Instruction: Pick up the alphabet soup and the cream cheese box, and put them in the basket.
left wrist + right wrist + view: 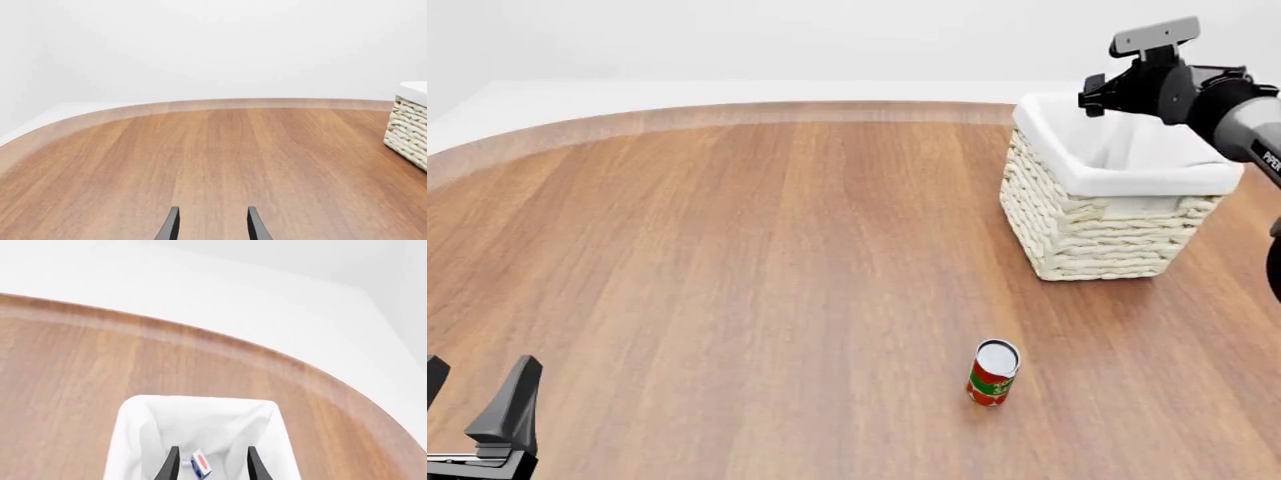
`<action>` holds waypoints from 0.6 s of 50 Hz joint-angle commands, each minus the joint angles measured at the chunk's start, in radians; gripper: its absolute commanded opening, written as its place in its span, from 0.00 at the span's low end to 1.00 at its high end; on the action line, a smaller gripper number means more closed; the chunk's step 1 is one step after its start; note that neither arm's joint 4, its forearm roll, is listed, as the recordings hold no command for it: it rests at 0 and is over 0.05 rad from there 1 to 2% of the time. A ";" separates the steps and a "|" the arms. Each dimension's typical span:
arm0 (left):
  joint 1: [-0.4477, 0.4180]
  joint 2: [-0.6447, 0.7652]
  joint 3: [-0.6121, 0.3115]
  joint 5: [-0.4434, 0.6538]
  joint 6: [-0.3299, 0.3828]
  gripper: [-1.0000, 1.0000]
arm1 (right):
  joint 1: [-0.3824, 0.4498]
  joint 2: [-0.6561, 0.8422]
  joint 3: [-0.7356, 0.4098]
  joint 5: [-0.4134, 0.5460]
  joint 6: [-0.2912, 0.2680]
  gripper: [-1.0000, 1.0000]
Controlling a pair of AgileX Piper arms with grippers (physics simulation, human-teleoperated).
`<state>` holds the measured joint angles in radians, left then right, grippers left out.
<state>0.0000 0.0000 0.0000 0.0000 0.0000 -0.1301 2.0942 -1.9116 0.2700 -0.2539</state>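
My right gripper (209,465) hangs above the basket (1094,235), its fingers spread apart with nothing between them. Looking down along them, I see the cream cheese box (200,464) lying on the white liner inside the basket, below the gap between my fingertips. In the front view the box is hidden by the basket's wall and folded cloth rim.

My left gripper (212,226) sits low at the near left edge of the surface (734,280), fingers also spread and empty, pointed across bare wood toward the far curved edge; a corner of the basket shows at the side of that wrist view.

A red-and-green labelled can (993,372) stands upright on the surface, nearer to me than the basket and well apart from it, with open wood all around. It is the alphabet soup.
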 commanded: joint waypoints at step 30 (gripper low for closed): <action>0.000 0.000 0.000 0.000 0.000 1.00 | 0.011 -0.518 0.790 -0.399 0.041 1.00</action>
<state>0.0000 0.0000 0.0000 0.0000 0.0000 -0.1152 1.7028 -1.3004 -0.0372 -0.2273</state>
